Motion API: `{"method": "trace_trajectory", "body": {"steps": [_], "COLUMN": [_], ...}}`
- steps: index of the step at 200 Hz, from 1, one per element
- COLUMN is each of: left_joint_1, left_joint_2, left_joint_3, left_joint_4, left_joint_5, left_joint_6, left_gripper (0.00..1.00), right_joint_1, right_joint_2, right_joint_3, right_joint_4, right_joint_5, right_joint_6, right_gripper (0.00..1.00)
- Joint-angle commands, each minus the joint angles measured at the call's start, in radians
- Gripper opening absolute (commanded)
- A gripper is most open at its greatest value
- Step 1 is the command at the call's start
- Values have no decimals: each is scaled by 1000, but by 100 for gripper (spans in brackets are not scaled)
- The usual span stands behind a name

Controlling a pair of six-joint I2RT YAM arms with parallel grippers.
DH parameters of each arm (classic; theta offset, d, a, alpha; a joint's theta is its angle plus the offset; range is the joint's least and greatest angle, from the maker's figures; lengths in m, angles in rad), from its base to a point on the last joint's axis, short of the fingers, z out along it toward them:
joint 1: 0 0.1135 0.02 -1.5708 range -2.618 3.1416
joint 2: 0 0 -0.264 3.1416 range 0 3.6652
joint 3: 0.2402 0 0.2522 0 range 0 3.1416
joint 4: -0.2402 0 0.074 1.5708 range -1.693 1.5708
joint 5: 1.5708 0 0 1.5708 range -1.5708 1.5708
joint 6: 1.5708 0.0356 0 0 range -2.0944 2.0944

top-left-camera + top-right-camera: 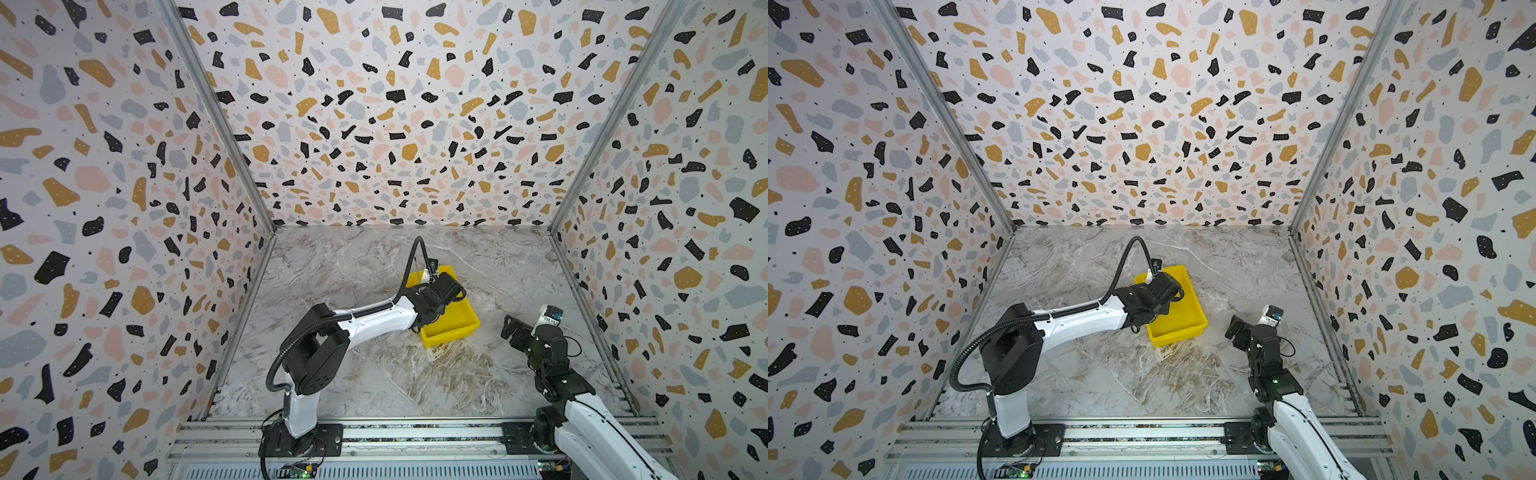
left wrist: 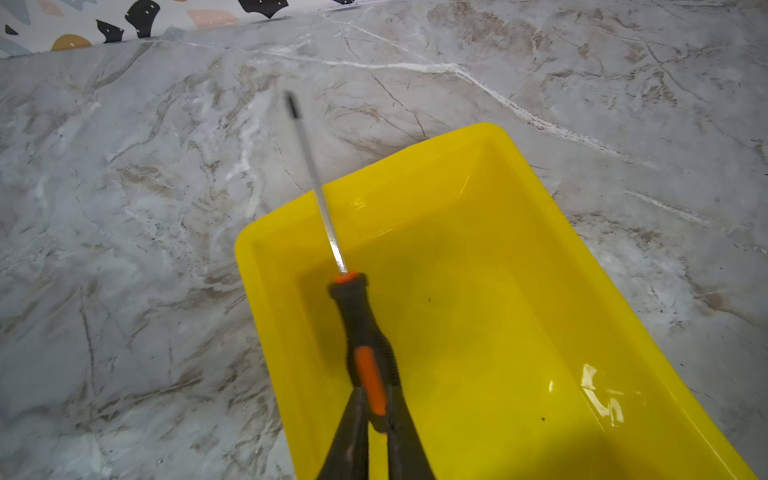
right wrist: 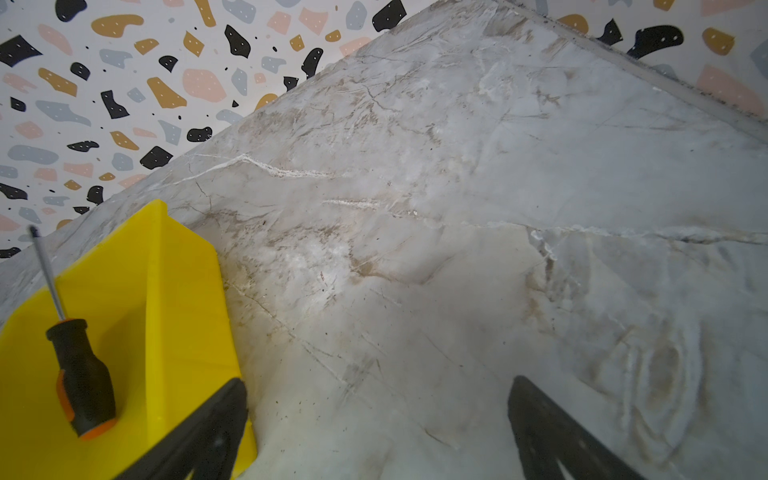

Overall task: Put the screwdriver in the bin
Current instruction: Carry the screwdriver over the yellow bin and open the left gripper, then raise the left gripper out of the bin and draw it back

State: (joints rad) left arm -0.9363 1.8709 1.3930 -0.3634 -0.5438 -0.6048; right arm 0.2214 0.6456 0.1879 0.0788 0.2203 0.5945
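Holding the screwdriver (image 2: 355, 307) by the rear of its black-and-orange handle, with the left gripper (image 2: 377, 395) closed narrow onto it from both sides. Hangs the handle over the inside of the yellow bin (image 2: 519, 311) beneath the hand, nearer the bin's left long wall. Sends the shaft out well ahead of the hand, across the bin's far short rim and on over the marble table (image 2: 124, 208), with the tip clear outside. Cannot tell whether resting on that rim or just above it, nor whether touching the bin floor. Shows the right gripper (image 3: 378, 382) spread wide and empty over the table, off to the right of the working hand, near the bin's right wall but apart from it. Reads as the final placement, not yet done. Main risk on release from here: ending propped on the rim with the tip outside, or tipping out, owing to a length seemingly close to the bin's own and a hold too far forward. Also possible: levering the light bin askew by pressing the shaft down on the rim, or rolling of the round handle on the glossy floor. Safer to draw back toward the wrist before letting go.
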Motion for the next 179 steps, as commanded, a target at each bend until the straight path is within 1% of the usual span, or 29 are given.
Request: {"method": "trace_trajectory", "body": {"steps": [1, 28, 38, 46, 61, 74, 89, 105, 126, 159, 179], "left_joint_1": [5, 35, 47, 51, 50, 50, 50, 50, 48, 40, 42], "left_joint_2": [-93, -151, -159, -160, -150, -120, -60, 25, 112, 153, 181], "left_joint_3": [-42, -84, -89, -86, -79, -70, -39, 19, 76, 49, 42], "left_joint_4": [13, 0, 0, 2, 28, 66, 77, 46, 27, 70, 63], "left_joint_5": [-26, -39, -26, -19, 5, 40, 54, 61, 110, 140, 126], "left_joint_6": [21, -12, -29, -40, -52, -49, -36, -22, -18, -24, 14], "left_gripper": [15, 21, 27, 33, 41, 42, 42, 42, 42, 43, 43], "right_joint_1": [4, 5, 4, 5, 5, 4, 5, 5, 6, 6, 6], "right_joint_2": [-7, 0, 2, 2, 1, 4, 11, 15, 15, 17, 24], "right_joint_3": [8, 10, 10, 10, 10, 10, 13, 15, 15, 15, 17], "right_joint_4": [-1, -1, -2, -1, -2, 1, 0, -1, -1, 2, 3], "right_joint_5": [5, 4, 5, 5, 5, 7, 5, 7, 8, 7, 3], "right_joint_6": [7, 7, 7, 6, 7, 7, 7, 7, 7, 5, 4], "right_gripper": [99, 99, 99, 99, 99, 99, 99, 99, 99, 99, 99]}}
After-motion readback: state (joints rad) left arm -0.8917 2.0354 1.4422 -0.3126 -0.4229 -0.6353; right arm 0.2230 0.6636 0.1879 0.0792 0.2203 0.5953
